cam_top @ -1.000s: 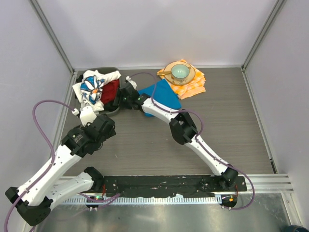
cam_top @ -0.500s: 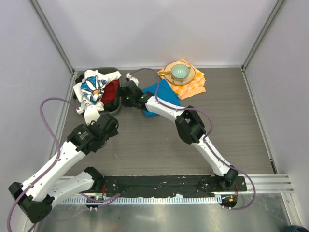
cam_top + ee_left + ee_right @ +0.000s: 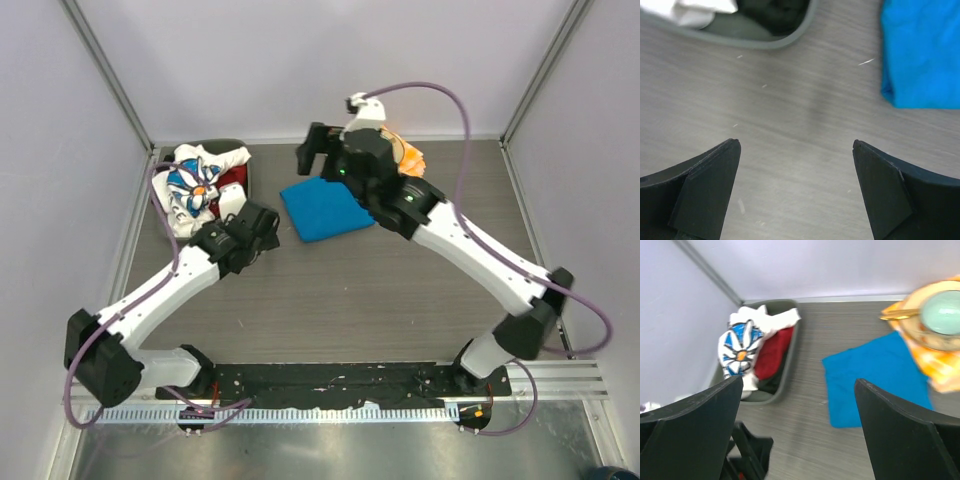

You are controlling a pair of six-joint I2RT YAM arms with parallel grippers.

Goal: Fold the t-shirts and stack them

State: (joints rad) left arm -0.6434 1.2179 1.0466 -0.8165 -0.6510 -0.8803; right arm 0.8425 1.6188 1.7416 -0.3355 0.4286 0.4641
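The blue t-shirt (image 3: 325,208) lies folded flat on the table, also in the left wrist view's top right (image 3: 922,55) and in the right wrist view (image 3: 875,377). The white daisy-print t-shirt (image 3: 193,183) (image 3: 741,346) sits crumpled in a dark bin (image 3: 246,160). My left gripper (image 3: 264,224) (image 3: 795,144) hovers low over bare table between bin and blue shirt, open and empty. High above the blue shirt's far edge, my right gripper (image 3: 312,155) (image 3: 799,381) hangs open and empty.
The bin (image 3: 792,347) also holds a red cloth (image 3: 233,180) (image 3: 774,352); its rim (image 3: 765,44) lies just ahead of the left fingers. An orange checked napkin (image 3: 411,160) (image 3: 940,372) with a pale green cup (image 3: 941,314) sits at the back, mostly behind the right arm.
The right gripper has opened wide and risen up and back from beside the bin. The left gripper has moved right, from the bin's front towards the blue shirt.
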